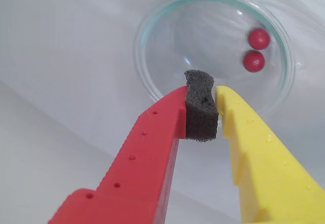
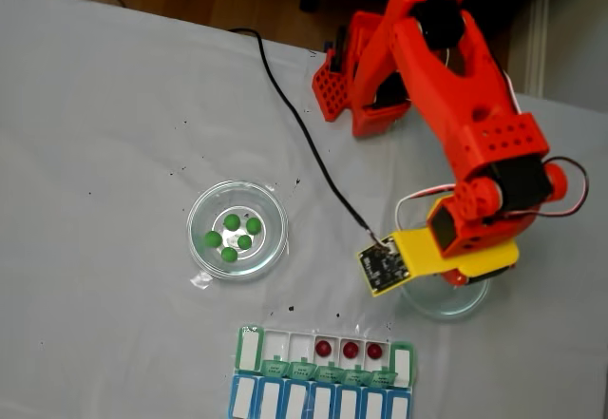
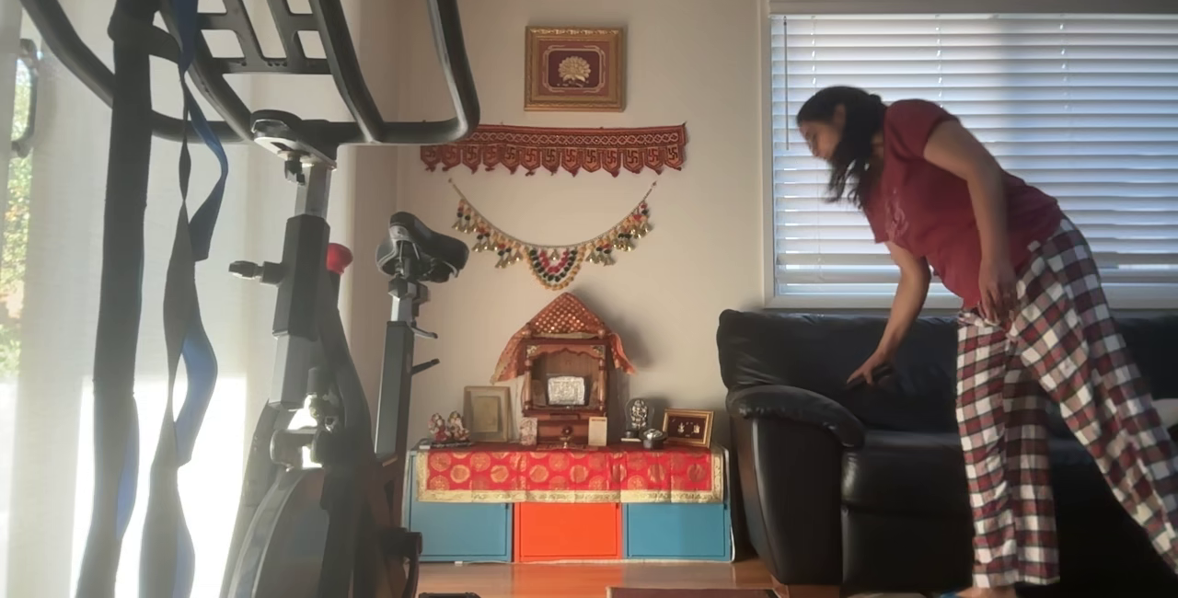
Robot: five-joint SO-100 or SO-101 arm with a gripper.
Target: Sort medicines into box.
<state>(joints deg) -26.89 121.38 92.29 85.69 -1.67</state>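
Note:
In the wrist view my gripper [image 1: 201, 94] hangs just above a round clear glass dish [image 1: 139, 56]. Its red finger [image 1: 152, 142] and yellow finger [image 1: 254, 148] are shut against a grey foam pad [image 1: 200, 109], and no pill shows between them. Two dark red medicines [image 1: 259, 38] [image 1: 253, 61] lie at the dish's far right. In the fixed view the red arm [image 2: 475, 134] leans over this dish [image 2: 432, 305]. The box [image 2: 275, 345] lies at the bottom edge, with three red medicines [image 2: 350, 350] in neighbouring open compartments. Several green medicines [image 2: 233, 221] sit in a second dish [image 2: 190, 238] at centre-left.
A black cable [image 2: 304, 134] runs across the grey tablecloth to a small circuit board [image 2: 383, 267] beside the gripper. The arm's base [image 2: 351, 77] stands at the back. The other view looks into a room with a person [image 3: 966, 212] bending over a sofa.

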